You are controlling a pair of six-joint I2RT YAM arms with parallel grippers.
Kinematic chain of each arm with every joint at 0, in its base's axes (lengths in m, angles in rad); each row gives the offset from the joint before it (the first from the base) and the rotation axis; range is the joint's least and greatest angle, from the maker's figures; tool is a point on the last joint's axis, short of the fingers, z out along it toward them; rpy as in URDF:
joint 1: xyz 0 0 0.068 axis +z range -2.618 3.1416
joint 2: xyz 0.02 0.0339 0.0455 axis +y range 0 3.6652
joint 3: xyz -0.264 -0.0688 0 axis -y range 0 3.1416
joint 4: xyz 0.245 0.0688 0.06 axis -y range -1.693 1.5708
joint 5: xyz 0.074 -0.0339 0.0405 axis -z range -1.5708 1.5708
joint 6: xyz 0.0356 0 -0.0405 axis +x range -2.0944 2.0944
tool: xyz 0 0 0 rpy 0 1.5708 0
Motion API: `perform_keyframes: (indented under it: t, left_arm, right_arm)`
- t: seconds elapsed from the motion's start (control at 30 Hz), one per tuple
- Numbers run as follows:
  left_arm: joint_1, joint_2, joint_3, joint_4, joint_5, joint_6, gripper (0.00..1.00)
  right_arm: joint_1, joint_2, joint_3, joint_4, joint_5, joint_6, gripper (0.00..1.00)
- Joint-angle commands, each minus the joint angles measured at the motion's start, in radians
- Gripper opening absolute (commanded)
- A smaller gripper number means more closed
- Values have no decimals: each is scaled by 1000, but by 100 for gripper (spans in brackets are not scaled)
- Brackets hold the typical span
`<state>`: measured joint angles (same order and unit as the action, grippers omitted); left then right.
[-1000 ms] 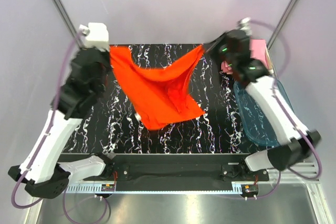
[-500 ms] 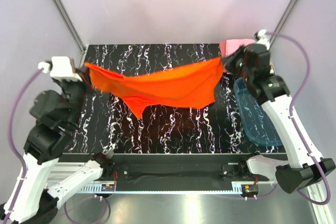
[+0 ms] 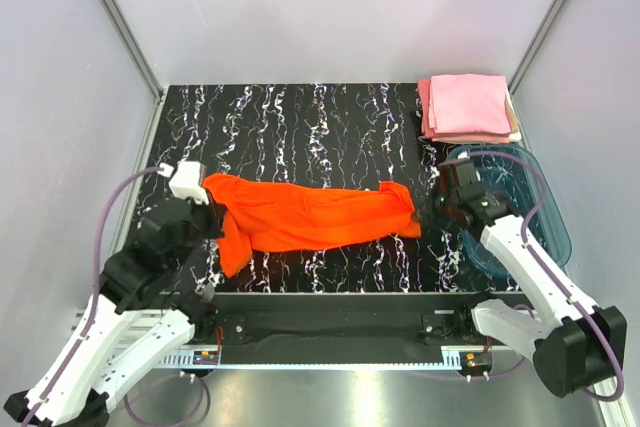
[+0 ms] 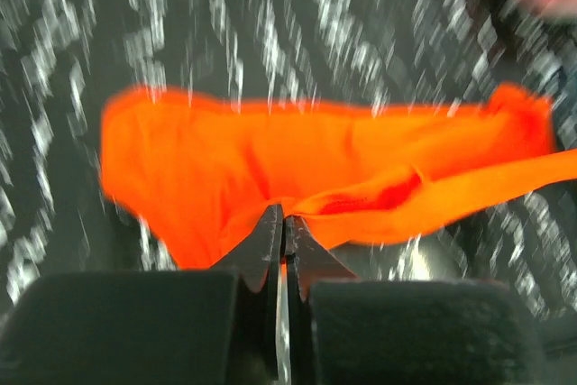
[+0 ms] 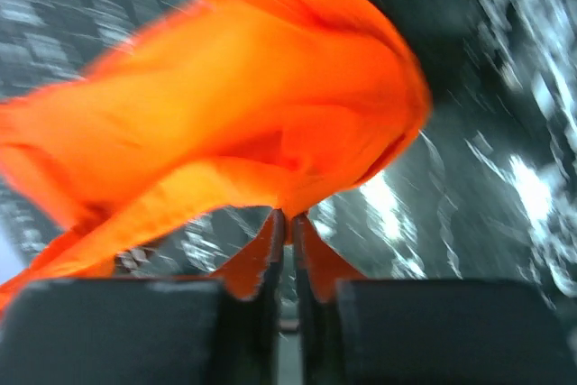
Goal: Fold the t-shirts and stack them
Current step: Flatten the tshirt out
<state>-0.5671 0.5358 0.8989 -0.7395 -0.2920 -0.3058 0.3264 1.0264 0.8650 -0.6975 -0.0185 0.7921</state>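
The orange-red t-shirt (image 3: 310, 217) lies stretched in a long, bunched band across the near part of the black marbled table (image 3: 300, 127). My left gripper (image 3: 212, 212) is at its left end, shut on the cloth. In the left wrist view the jaw tips (image 4: 282, 215) pinch an edge of the shirt (image 4: 225, 160). My right gripper (image 3: 424, 209) holds the right end. Its tips (image 5: 288, 215) stand almost together, with the shirt's (image 5: 252, 105) edge between them. Folded light pink t-shirts (image 3: 468, 105) are stacked at the far right corner.
A translucent teal plastic tub (image 3: 525, 182) sits at the table's right edge, right behind my right arm. Grey walls and slanted metal posts (image 3: 120, 22) enclose the table. The arm bases and a metal rail (image 3: 330, 352) run along the near edge.
Both arms swung down and toward the near edge. The orange-red shirt, held spread in the air before, now lies in a low band on the table between the grippers.
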Motion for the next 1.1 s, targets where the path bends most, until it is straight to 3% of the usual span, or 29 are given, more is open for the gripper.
perform_keyframes:
  t: [0.0, 0.07, 0.17, 0.47, 0.67, 0.83, 1.07]
  left_arm:
    - [0, -74, -57, -54, 2, -134, 0]
    - [-1, -95, -58, -37, 28, -131, 0]
    - [-2, -80, -32, -35, 57, -121, 0]
    - [-1, -50, -38, -24, 87, -116, 0]
    - [-1, 21, -37, 43, -25, -98, 0]
    - [1, 70, -23, 69, 19, -111, 0]
    - [3, 125, -146, 206, 53, -194, 0]
  right_arm:
    - [-1, 9, -50, -89, 12, 71, 18]
    - [-1, 23, -58, -121, -4, 88, 39]
    - [0, 24, -81, -161, 9, 145, 47]
    - [2, -41, -221, -146, -21, 335, 49]
    - [2, -68, -307, 114, -11, 363, 46]
    - [2, 92, -111, 119, 109, 236, 42]
    - [3, 424, 26, 254, 38, 138, 41]
